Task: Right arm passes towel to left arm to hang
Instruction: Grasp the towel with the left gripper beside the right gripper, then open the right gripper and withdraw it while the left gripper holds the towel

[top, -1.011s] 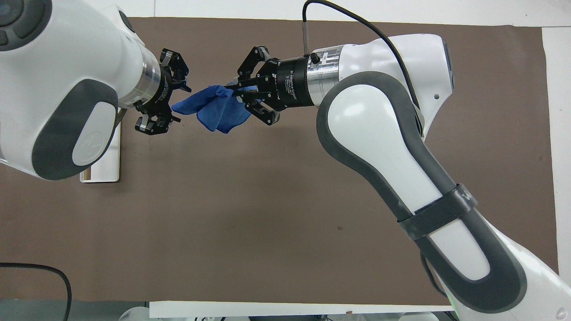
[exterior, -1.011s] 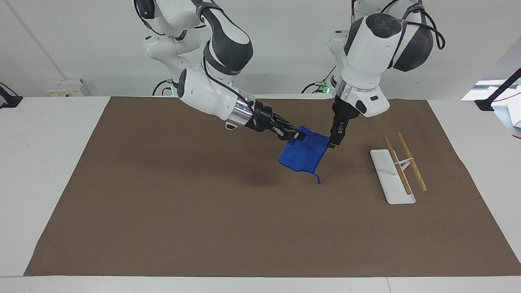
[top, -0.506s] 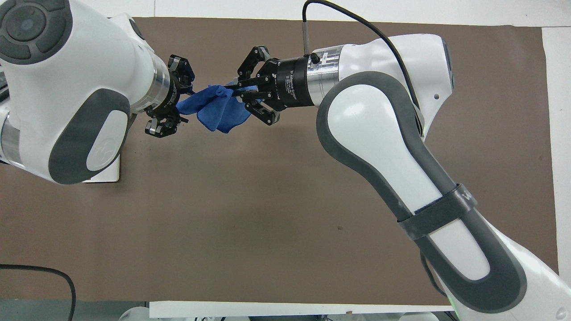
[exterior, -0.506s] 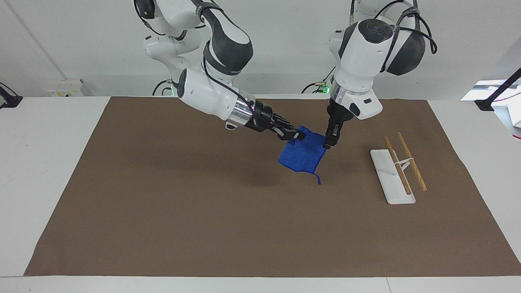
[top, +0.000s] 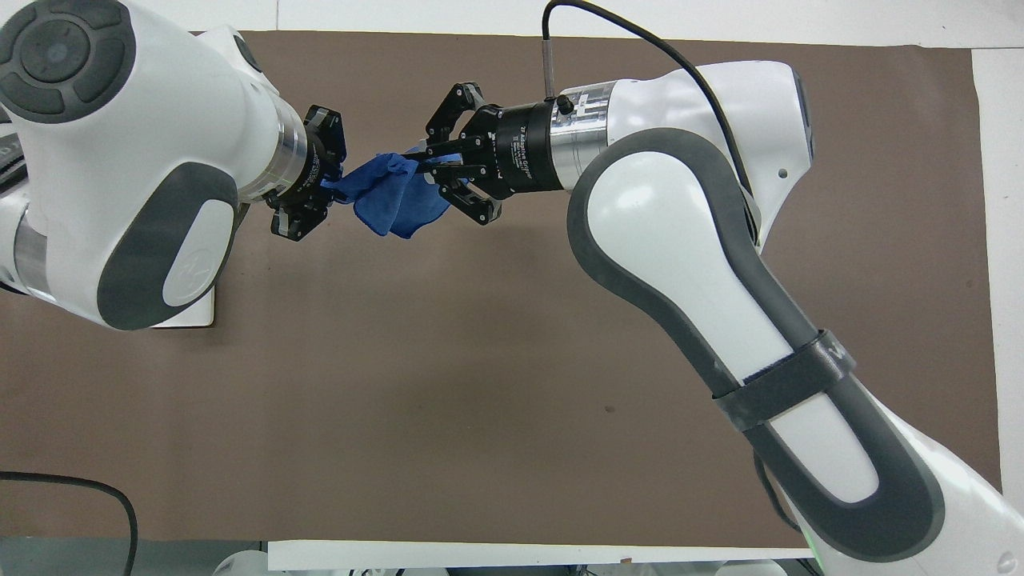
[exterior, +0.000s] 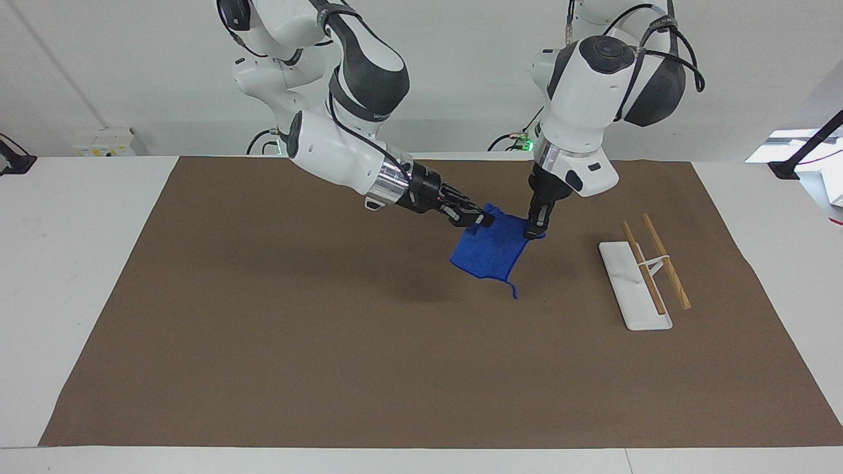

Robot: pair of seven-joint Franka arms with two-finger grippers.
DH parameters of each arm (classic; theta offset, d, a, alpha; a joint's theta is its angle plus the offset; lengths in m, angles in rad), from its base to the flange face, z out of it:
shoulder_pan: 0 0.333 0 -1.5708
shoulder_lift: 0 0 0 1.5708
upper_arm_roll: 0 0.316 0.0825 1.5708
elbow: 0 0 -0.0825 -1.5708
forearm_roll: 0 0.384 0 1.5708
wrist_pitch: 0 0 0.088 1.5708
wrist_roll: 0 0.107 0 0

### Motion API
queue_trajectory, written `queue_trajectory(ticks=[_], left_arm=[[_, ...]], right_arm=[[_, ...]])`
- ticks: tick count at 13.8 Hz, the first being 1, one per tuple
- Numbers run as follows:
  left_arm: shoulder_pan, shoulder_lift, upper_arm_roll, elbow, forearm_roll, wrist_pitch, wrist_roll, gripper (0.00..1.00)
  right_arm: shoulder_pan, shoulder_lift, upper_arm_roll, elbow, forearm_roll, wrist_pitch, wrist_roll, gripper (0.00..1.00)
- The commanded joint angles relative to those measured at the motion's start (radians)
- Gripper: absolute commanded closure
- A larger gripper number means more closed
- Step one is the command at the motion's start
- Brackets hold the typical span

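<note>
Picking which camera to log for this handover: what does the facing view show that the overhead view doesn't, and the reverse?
Only the facing view shows the bright blue soft towel hanging clear above the brown table mat, its loop tag dangling, and the white rack with two wooden rods whole. Only the overhead view shows the towel's folds; there the left arm hides most of the rack. Both show the right gripper shut on one top corner and the left gripper at the other.
</note>
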Motion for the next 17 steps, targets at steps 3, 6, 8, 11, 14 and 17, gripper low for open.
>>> queue_trajectory(ticks=[3,6,8,11,14,17], left_arm=[[-0.002,0.001,0.011,0.041,0.000,0.014,-0.004,1.00],[0.001,0.014,0.013,0.060,0.002,0.012,-0.003,1.00],[0.001,0.014,0.013,0.060,0.002,0.012,-0.003,1.00],[0.003,0.014,0.013,0.064,0.002,0.014,-0.003,1.00],[0.003,0.014,0.014,0.087,0.002,0.014,-0.003,1.00],[-0.017,0.011,0.010,0.081,0.139,-0.012,0.006,1.00]], right_arm=[[-0.003,-0.004,0.007,-0.009,0.012,0.021,-0.005,1.00],[-0.003,-0.004,0.007,-0.009,0.012,0.021,-0.005,0.72],[-0.003,-0.004,0.007,-0.009,-0.001,0.019,-0.039,0.00],[-0.012,-0.005,0.004,-0.015,-0.007,0.015,-0.125,0.00],[-0.075,-0.016,0.001,-0.060,-0.186,-0.005,-0.246,0.00],[-0.176,-0.041,-0.001,-0.123,-0.411,-0.053,-0.434,0.00]])
